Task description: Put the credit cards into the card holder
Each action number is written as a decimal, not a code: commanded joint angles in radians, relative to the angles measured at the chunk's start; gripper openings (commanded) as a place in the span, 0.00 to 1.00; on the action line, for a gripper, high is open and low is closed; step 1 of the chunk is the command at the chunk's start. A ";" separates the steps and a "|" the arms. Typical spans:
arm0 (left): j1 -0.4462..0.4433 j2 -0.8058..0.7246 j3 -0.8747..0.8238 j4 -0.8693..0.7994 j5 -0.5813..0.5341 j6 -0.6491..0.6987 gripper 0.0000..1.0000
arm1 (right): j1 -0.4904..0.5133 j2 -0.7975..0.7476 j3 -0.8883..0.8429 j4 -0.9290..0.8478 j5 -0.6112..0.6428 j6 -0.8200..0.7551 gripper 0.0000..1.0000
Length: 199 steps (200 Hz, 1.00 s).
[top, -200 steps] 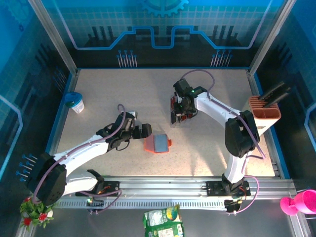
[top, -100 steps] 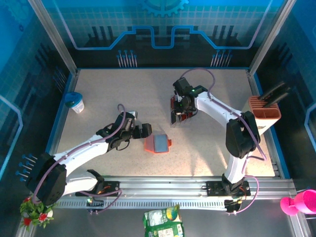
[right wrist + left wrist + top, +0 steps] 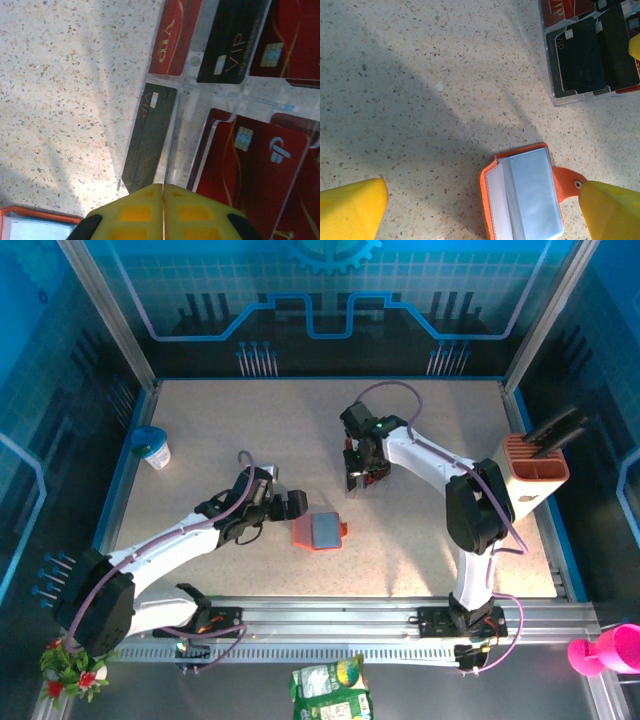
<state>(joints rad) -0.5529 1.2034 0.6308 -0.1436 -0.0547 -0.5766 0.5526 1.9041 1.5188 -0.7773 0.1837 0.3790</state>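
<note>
While the left end effector (image 3: pixel 482 189) hangs released, its yellow fingers (image 3: pixel 350 212) spread to either side of the open card holder (image 3: pixel 525 200) on the table (image 3: pixel 420 75), I see the right end effector (image 3: pixel 163 189) clenched tip to tip over the clear tray (image 3: pixel 187 100) of credit cards (image 3: pixel 250 165), above one end of a black card (image 3: pixel 151 135). The tray lies near the holder, not touching it.
</note>
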 commanded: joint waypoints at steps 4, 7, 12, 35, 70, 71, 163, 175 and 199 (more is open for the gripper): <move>-0.007 0.001 -0.013 0.015 0.019 0.012 0.99 | 0.015 0.030 0.016 -0.042 0.020 -0.006 0.19; -0.007 0.001 -0.013 0.013 0.019 0.013 0.99 | 0.016 0.029 0.017 -0.043 0.021 -0.006 0.20; -0.007 0.001 -0.012 0.014 0.019 0.012 0.99 | 0.016 0.030 0.019 -0.043 0.023 -0.006 0.21; -0.007 0.002 -0.014 0.015 0.019 0.011 0.99 | 0.019 0.030 0.030 -0.052 0.031 -0.009 0.26; -0.008 0.001 -0.014 0.018 0.020 0.011 0.99 | 0.021 0.040 0.048 -0.065 0.040 -0.015 0.28; -0.007 0.002 -0.014 0.018 0.021 0.011 0.99 | 0.021 0.040 0.048 -0.065 0.040 -0.015 0.28; -0.007 -0.001 -0.016 0.018 0.022 0.011 0.99 | 0.021 0.078 0.067 -0.080 0.056 -0.025 0.22; -0.007 -0.001 -0.015 0.019 0.021 0.012 0.99 | 0.021 0.077 0.068 -0.079 0.056 -0.025 0.20; -0.007 -0.002 -0.014 0.017 0.021 0.012 0.99 | 0.021 0.073 0.073 -0.083 0.060 -0.026 0.16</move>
<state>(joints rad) -0.5529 1.2034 0.6308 -0.1432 -0.0544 -0.5766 0.5640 1.9705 1.5620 -0.8230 0.2287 0.3576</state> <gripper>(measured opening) 0.992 0.173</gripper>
